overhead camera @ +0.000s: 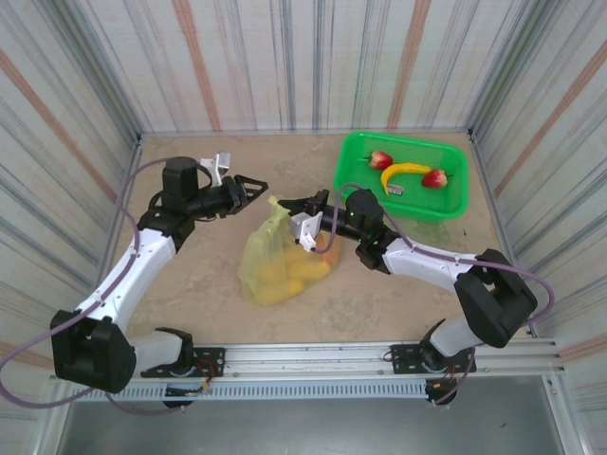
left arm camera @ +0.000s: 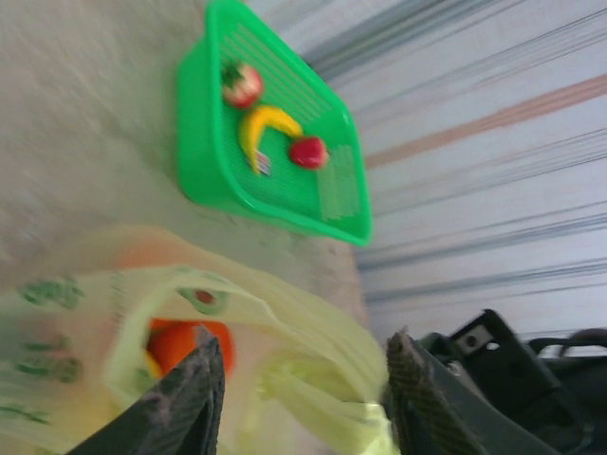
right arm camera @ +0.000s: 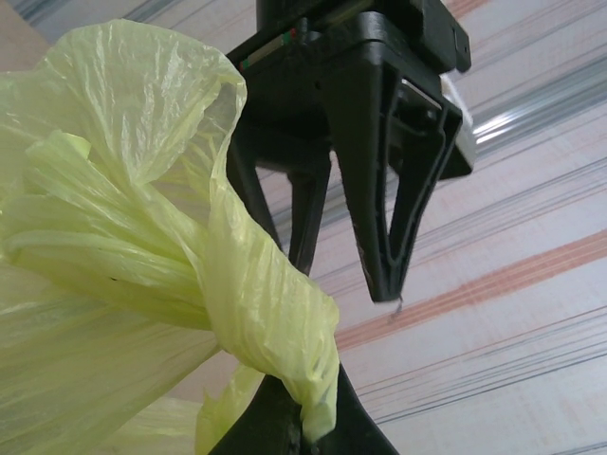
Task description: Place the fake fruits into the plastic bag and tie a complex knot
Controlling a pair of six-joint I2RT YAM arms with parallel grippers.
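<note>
The plastic bag (overhead camera: 273, 267) lies mid-table, yellow-green, with orange and yellow fake fruits (overhead camera: 285, 273) showing through it. My right gripper (overhead camera: 294, 209) is shut on the bag's bunched handle (right arm camera: 275, 313), which twists round just above its fingertips (right arm camera: 285, 431). I cannot tell if that twist is a knot. My left gripper (overhead camera: 256, 187) is open at the bag's top, its fingers (left arm camera: 194, 389) just short of the handle plastic (left arm camera: 313, 379) with nothing between them. An orange fruit (left arm camera: 175, 341) shows inside the bag's mouth. In the right wrist view the left gripper (right arm camera: 351, 265) hangs open above the handle.
A bright green basket (overhead camera: 356, 166) at the back right holds two strawberries (overhead camera: 380, 159) and a banana (overhead camera: 403, 172). Striped walls close in the table on three sides. Bare tabletop lies left of the bag and in front of it.
</note>
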